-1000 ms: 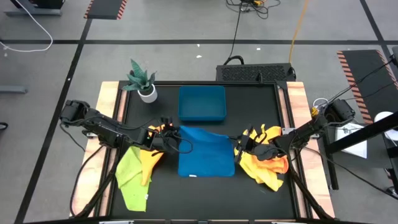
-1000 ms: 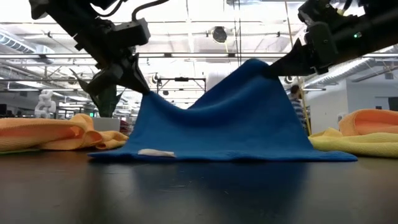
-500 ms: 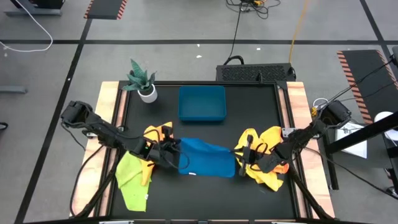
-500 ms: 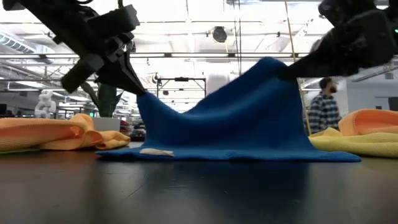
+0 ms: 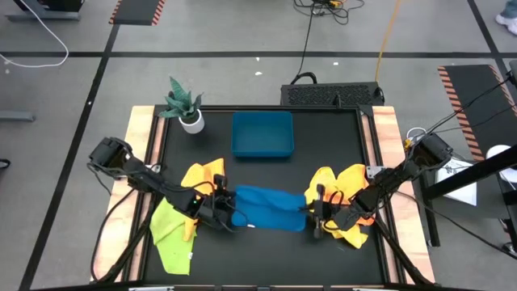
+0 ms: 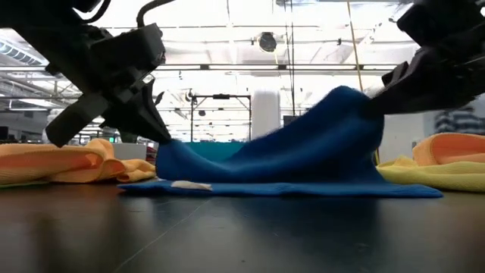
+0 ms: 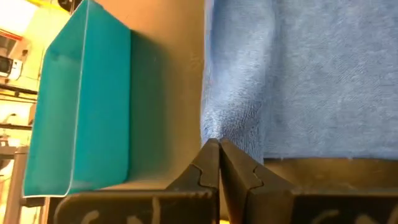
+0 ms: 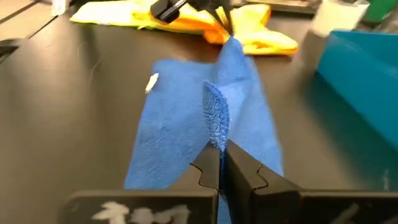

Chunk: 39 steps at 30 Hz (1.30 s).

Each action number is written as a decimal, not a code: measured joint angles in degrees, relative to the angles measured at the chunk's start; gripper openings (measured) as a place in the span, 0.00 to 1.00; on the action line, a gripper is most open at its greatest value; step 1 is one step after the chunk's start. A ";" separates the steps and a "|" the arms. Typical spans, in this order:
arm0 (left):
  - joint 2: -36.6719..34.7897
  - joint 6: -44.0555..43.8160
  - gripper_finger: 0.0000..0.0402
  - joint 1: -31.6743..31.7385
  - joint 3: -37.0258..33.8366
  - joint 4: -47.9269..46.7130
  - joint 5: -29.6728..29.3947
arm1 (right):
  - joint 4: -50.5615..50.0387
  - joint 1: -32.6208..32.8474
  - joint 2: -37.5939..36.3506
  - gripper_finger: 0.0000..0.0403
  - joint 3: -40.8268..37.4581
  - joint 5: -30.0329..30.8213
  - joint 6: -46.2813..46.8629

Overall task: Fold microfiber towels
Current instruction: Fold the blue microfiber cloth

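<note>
A blue microfiber towel (image 5: 266, 208) lies mid-table, its near edge on the table and its far edge raised and drawn over toward the near side (image 6: 280, 163). My left gripper (image 5: 229, 217) is shut on its left raised corner, low over the table (image 6: 161, 138). My right gripper (image 5: 312, 217) is shut on the right raised corner, higher up (image 6: 375, 97). A yellow-orange towel (image 5: 202, 175) and a lime green towel (image 5: 171, 234) lie bunched at the left. A yellow and orange pile (image 5: 349, 198) lies at the right. My left gripper pinches the blue towel's left raised corner (image 7: 214, 132) between its two shut fingers, slanting down from the table's left. The cloth runs from the fingers toward the other gripper; the lower part lies flat on the table. My right gripper pinches the right raised corner (image 8: 216, 127) between its two shut fingers, coming from the table's right. That corner is lifted clear, and the cloth slopes down from it to the part on the table (image 8: 168, 137).
A rigid blue tray (image 5: 262, 133) stands at the far middle, and shows teal in the left wrist view (image 7: 81, 106). A potted plant (image 5: 186, 105) stands at the far left corner. Bare black tabletop (image 5: 266, 255) lies near the front edge.
Both grippers have gone toward the table's near edge and down, still shut on the blue towel's two far corners. The towel's far half has folded over toward its near half, which has stayed on the table; the raised ridge is lower than before.
</note>
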 joint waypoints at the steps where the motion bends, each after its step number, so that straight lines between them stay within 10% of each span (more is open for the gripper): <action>1: 0.20 -0.31 0.01 -0.18 0.00 0.07 0.49 | 0.01 -0.02 0.00 0.00 0.00 -1.20 0.52; 14: 0.20 -1.84 0.01 -3.42 0.00 2.92 8.87 | -1.45 0.70 0.00 0.02 0.00 -9.05 4.79; 27: 0.18 -1.77 0.24 -3.50 0.00 5.99 16.20 | -5.32 0.68 0.00 0.25 -0.04 -19.36 9.04; 39: 0.16 -0.53 0.29 -4.51 0.00 7.68 17.43 | -4.82 0.52 -0.52 0.30 -0.04 -15.81 3.06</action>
